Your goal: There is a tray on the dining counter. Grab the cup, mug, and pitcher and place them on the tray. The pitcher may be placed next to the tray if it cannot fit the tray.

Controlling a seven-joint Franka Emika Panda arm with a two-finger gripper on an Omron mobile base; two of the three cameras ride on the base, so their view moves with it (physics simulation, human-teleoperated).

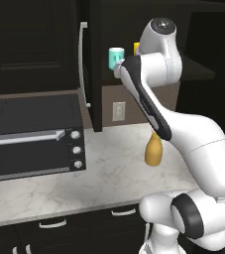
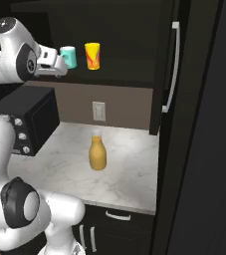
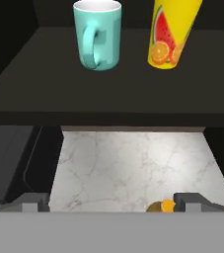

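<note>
Mug first, since the hand faces it: the short teal cylinder stands upright on a dark shelf above the marble counter, its handle turned toward the camera in the hand view. It reads as rigid and glazed, probably light but slick, so a squeeze across the round body below the pale rim looks safer than pinching the thin handle loop, and it would likely chip if dropped.

Just beside it, apart from it, stands the cup, a yellow tumbler with a fruit print; its taper suggests a grip low on the wall could slide upward.

Below on the counter the amber pitcher stands upright, well apart from the black toaster oven. Its narrow neck seems the natural place to hold it, though the rounded body looks heavier than either cup.

The gripper hangs in front of the shelf, short of the mug and lower than it, with its jaws spread as wide as they go; the fingertips stand far apart at the bottom of the hand view, touching nothing and carrying nothing.
</note>
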